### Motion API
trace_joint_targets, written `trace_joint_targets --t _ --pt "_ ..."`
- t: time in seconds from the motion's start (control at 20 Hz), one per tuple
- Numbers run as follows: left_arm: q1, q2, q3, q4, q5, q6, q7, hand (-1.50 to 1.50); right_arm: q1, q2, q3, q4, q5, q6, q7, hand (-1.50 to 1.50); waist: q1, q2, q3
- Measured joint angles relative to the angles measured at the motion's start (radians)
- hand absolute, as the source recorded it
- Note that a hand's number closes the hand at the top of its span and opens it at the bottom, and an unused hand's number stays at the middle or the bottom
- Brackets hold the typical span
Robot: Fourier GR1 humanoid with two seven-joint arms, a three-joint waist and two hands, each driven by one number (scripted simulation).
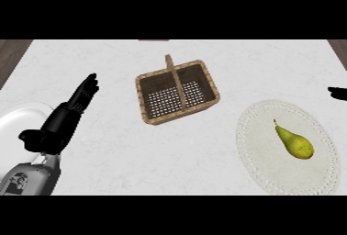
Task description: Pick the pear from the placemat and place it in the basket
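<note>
White marble counter [203,151] carries it all: the pear [295,142] lies untouched on the placemat [261,137] at right, the basket [177,92] well apart, nothing in it. Nothing is done yet; the left hand [68,117] rests, fingers straight, while the right hand [337,92] barely shows, fingers impossible to judge.

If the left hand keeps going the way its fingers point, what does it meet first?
Nothing, as far as the view shows: the left hand points up-right over bare counter, passing left of the basket. Its height is unclear.
</note>
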Motion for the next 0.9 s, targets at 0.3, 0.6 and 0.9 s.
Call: trace_joint_targets --t 0.3,0.6,0.9 --pt "-0.001 -0.024 0.014 -0.02 -0.023 -0.013 0.023 0.0 -0.042 0.119 0.056 0.097 0.132 -0.073 -0.065 -1.5 -0.001 0.0 0.0" --pt "0.036 -0.043 0.037 -0.054 -0.049 -0.038 0.023 0.0 -0.056 0.21 0.057 0.168 0.233 -0.126 -0.114 -1.5 -0.004 -0.001 0.0" --pt "0.0 -0.067 0.069 -0.023 -0.07 -0.057 0.038 0.0 -0.069 0.243 0.04 0.185 0.262 -0.117 -0.15 -1.5 -0.006 -0.002 0.0"
